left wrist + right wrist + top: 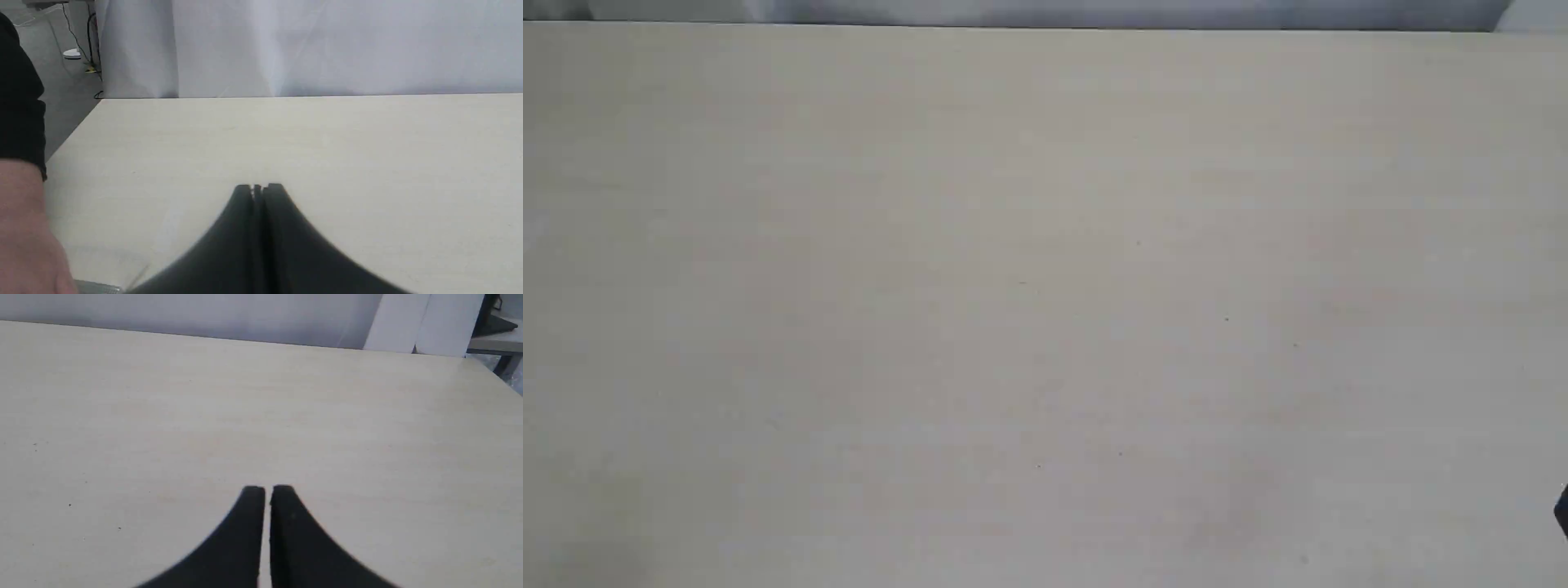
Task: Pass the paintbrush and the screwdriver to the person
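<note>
pale beige flat table point(1045, 294): no tools on it.
left gripper point(258, 188): pressed together, empty.
right gripper point(267, 490): all but together, empty.
person's bare hand with dark cuff point(24, 237): near the left gripper, over a silver strip point(98, 288), maybe the paintbrush ferrule.
screwdriver: unseen.
i judge both tools delivered, so i've nothing left to carry.

left gripper point(258, 188) and right gripper point(267, 489): matte black, two smooth fingers each, narrow flat tips flaring into a wide curved base. person point(24, 228): bare light-skinned forearm, black sleeve cuff point(20, 122).
</note>
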Controlling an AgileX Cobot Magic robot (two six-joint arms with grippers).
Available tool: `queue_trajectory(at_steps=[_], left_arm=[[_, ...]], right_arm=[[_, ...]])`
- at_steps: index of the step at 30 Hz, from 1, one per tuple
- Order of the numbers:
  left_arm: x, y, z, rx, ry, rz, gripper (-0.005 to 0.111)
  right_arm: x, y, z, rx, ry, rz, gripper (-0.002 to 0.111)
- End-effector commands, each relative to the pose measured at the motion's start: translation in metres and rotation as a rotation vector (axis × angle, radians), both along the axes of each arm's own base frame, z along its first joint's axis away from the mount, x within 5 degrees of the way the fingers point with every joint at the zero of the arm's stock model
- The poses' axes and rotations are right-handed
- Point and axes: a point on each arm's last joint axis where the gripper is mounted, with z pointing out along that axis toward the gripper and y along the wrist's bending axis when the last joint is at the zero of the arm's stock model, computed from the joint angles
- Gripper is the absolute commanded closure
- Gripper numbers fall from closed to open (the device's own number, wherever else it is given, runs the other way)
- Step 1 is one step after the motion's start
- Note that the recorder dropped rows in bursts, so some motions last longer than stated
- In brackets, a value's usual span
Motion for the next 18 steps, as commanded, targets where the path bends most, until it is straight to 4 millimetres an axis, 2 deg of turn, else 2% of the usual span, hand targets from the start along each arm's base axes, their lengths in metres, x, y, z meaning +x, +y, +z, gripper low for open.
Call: queue_trajectory(at_steps=[1,18], left_arm=[[0.0000,-0.0006,0.0000,-0.004,-0.007,-0.009,0.107],[0.0000,-0.0006,0.0000,-0.004,-0.007,-0.009,0.107]], right_arm=[[-0.0001,0.0017,-0.0008,-0.016,0.001,0.037,0.104],[-0.0001,0.0017,-0.0008,-0.016,0.001,0.037,0.104]])
